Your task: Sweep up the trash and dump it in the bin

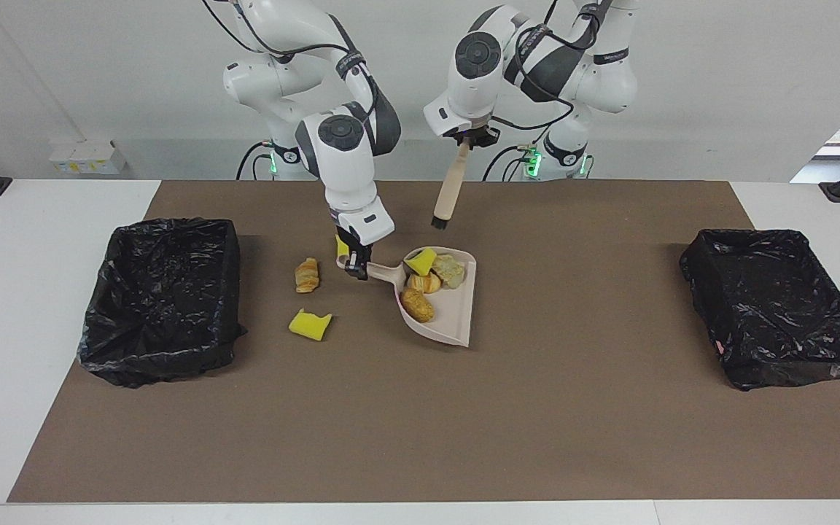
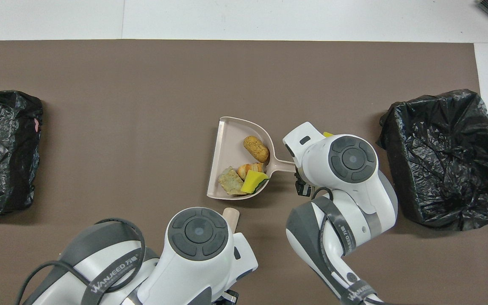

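Observation:
My right gripper is shut on the handle of the beige dustpan, which is low at the middle of the mat. The pan holds a yellow sponge chunk, a tan lump and two brown bread lumps. A croissant-like lump and a yellow sponge lie on the mat toward the right arm's end. Another yellow chunk shows partly by the right gripper. My left gripper is shut on the brush, held up with its bristles down, clear of the pan.
A black-lined bin stands at the right arm's end of the brown mat, and it also shows in the overhead view. A second black-lined bin stands at the left arm's end.

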You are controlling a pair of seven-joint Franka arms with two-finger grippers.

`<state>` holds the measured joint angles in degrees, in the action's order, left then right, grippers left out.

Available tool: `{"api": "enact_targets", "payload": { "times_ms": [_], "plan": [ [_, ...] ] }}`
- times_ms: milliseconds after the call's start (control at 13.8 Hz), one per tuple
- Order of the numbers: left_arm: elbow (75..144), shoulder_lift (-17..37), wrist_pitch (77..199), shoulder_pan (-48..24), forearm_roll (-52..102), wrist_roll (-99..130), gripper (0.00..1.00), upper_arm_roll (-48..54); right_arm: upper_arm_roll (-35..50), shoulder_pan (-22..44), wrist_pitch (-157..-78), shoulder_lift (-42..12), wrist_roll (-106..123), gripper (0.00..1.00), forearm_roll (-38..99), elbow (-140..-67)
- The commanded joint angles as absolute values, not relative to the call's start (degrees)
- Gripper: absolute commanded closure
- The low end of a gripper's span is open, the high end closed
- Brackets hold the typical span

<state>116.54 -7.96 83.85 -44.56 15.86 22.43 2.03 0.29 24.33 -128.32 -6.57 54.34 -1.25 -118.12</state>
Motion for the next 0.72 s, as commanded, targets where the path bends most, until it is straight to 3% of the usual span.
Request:
{"api": "enact_targets", "payload": {
  "times_ms": [0, 289, 651],
  "plan": [
    [125.03, -14.22, 86.11, -44.74, 16.79, 30.73, 1.0, 1.76, 0.79, 23.12, -128.32, -5.8, 57.13, 1.0, -0.09, -117.87],
    [141.47, -25.64, 99.46, -44.82, 16.79, 37.25, 1.0, 5.35, 0.88, 19.09, -123.41, -5.8, 61.68, 1.0, -0.09, -113.39],
    [150.81, -26.19, 110.38, -44.82, 16.79, 43.5, 1.0, 13.26, 0.97, 10.3, -116.9, -5.89, 69.16, 1.0, 0.09, -107.5]
  ]
}}
